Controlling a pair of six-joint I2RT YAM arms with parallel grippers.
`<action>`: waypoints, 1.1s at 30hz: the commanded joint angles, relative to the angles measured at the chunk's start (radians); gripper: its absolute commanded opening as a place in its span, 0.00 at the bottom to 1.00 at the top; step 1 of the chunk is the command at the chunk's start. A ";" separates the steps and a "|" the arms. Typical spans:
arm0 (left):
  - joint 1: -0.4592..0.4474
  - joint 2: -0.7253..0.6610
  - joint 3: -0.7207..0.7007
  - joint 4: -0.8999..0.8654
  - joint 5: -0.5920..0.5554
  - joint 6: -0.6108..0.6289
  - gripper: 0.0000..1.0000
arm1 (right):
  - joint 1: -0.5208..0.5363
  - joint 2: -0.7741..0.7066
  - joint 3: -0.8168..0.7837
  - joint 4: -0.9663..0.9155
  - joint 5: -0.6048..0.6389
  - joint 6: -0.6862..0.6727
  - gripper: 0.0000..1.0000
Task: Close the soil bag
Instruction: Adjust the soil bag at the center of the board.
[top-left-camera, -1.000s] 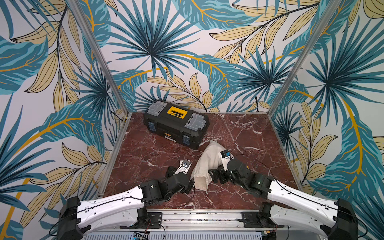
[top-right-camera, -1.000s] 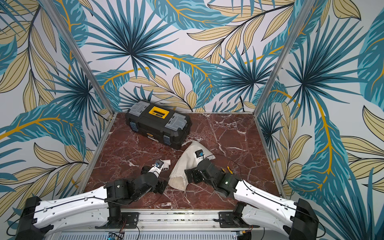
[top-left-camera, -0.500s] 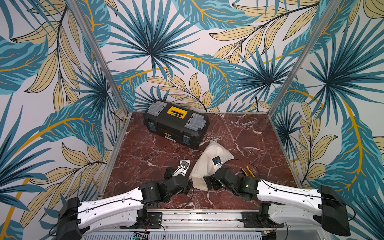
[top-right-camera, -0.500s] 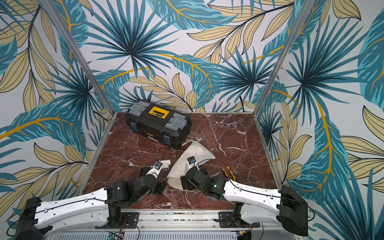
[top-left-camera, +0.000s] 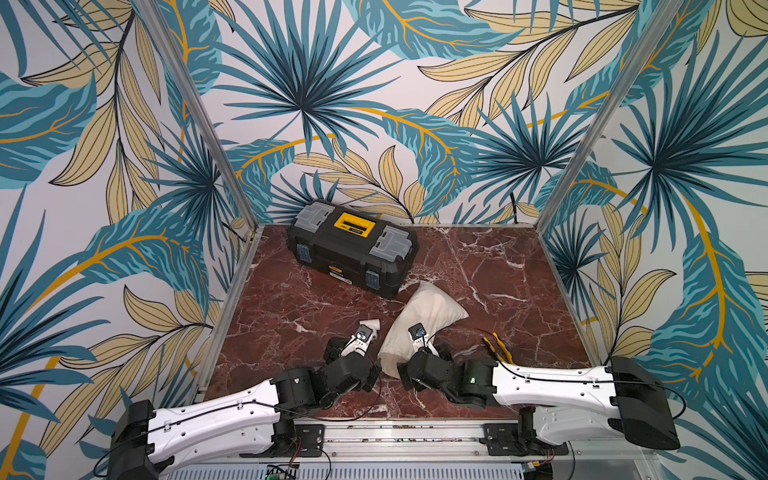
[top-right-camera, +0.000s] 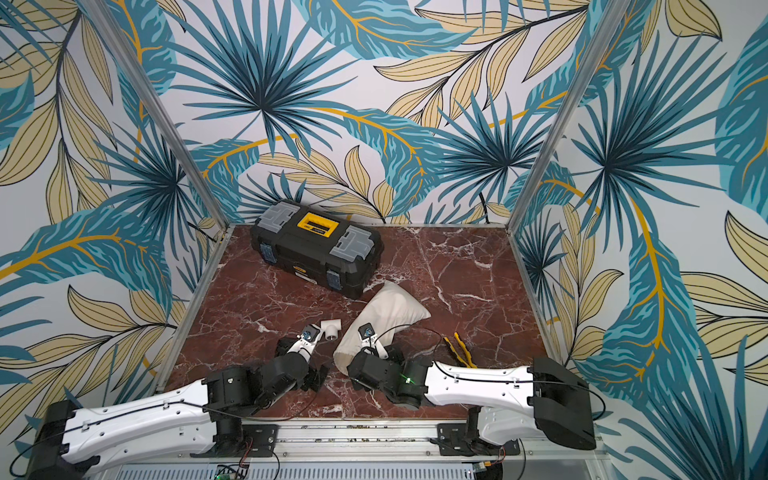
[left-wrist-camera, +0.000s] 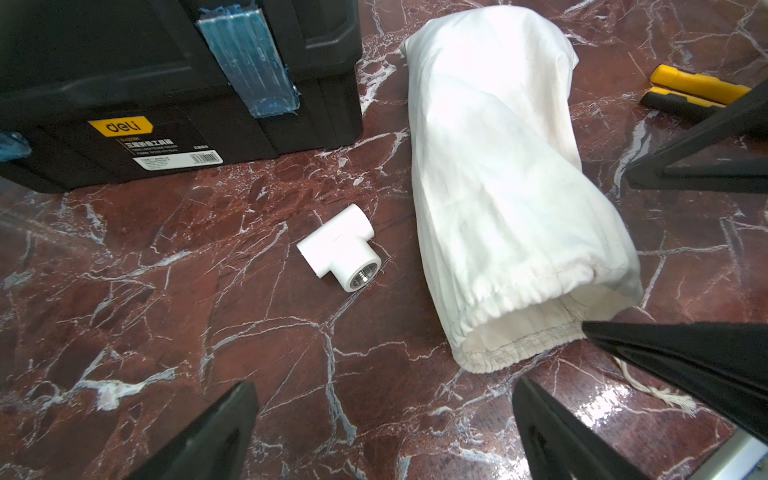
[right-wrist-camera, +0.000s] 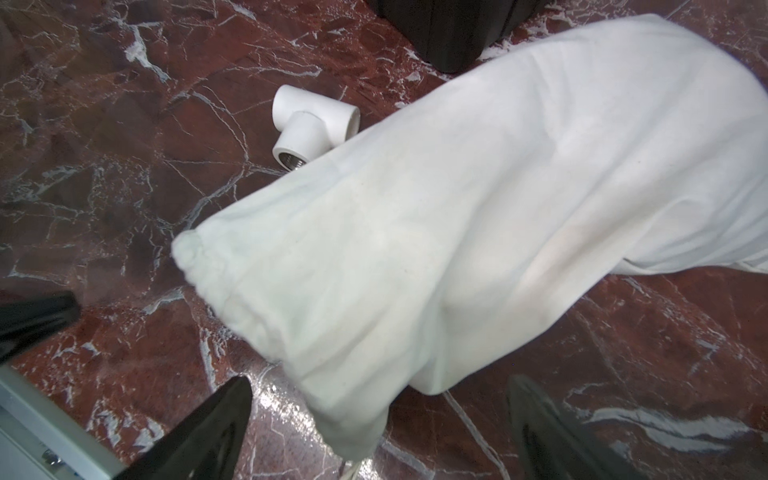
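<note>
Two spread | left end effector (left-wrist-camera: 382, 386), right end effector (right-wrist-camera: 380, 382) flank soil bag (top-left-camera: 428, 316) mouth

Robot test booth: leaf-print panels (top-left-camera: 374, 104), marble tabletop (top-left-camera: 498, 266), aluminium frame (top-left-camera: 203, 124).

Around the soil bag (top-left-camera: 428, 311): open marble tabletop (top-left-camera: 498, 266) to its right, beyond the nearby yellow pliers (top-left-camera: 500, 349). The toolbox (top-left-camera: 353, 253) crowds its far end (narrow gap), and the pipe tee (left-wrist-camera: 338, 249) sits just left.
</note>
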 joint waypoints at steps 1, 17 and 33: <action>-0.002 -0.011 -0.010 0.009 0.010 -0.004 1.00 | 0.004 0.023 -0.017 -0.005 0.061 0.033 0.99; -0.004 0.066 0.002 0.091 0.034 0.007 1.00 | -0.019 -0.001 -0.091 0.086 0.126 0.035 0.57; -0.019 0.031 0.054 0.163 0.022 0.052 1.00 | -0.115 -0.198 -0.006 -0.008 0.128 -0.120 0.00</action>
